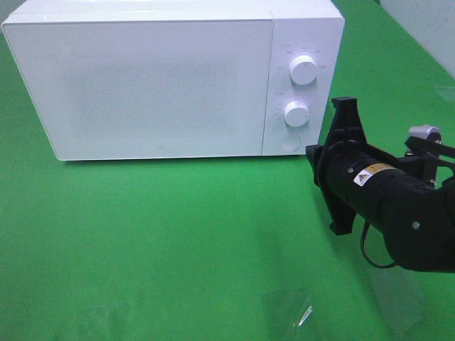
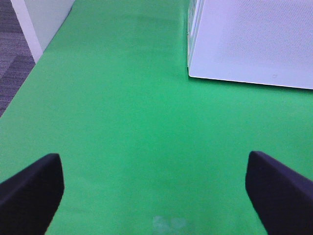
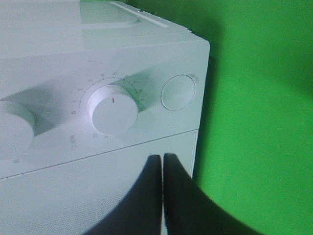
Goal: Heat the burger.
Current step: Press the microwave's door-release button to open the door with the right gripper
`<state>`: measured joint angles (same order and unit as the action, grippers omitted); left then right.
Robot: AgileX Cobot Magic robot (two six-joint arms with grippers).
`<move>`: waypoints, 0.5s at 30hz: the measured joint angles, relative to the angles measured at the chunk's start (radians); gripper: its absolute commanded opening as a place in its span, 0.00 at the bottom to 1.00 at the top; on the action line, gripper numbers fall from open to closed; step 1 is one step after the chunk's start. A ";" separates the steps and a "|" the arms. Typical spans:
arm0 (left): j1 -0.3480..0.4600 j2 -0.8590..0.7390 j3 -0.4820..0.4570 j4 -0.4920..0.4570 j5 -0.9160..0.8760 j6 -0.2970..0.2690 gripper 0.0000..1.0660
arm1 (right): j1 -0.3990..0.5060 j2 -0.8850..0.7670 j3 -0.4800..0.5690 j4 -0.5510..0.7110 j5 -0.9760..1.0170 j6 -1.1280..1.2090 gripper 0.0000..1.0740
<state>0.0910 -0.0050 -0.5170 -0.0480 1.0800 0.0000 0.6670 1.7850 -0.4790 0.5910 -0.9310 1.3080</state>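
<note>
White microwave (image 1: 174, 78) shut, interior hidden; right claw (image 3: 163, 164) clenched empty near lower dial (image 3: 112, 110) (left claw (image 2: 154, 164) spread wide, fingers (image 2: 29, 191) cropped).

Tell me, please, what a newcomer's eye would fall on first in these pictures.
A big white microwave, door closed, stands at the back of the green cloth. The black right arm reaches toward its control panel, jaws shut near the lower dial.
</note>
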 measured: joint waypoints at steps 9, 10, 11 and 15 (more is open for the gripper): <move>0.000 0.000 0.000 0.000 0.000 0.000 0.89 | -0.005 0.090 -0.070 -0.022 0.006 0.023 0.00; 0.000 0.000 0.000 0.000 0.000 0.000 0.89 | -0.005 0.090 -0.070 -0.022 0.006 0.023 0.00; 0.000 0.000 0.000 0.000 0.000 0.000 0.89 | -0.014 0.104 -0.079 -0.023 0.006 0.027 0.00; 0.000 0.000 0.000 0.000 0.000 0.000 0.89 | -0.037 0.113 -0.084 -0.022 0.006 0.032 0.00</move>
<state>0.0910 -0.0050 -0.5170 -0.0480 1.0800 0.0000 0.6300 1.8980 -0.5630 0.5690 -0.9250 1.3400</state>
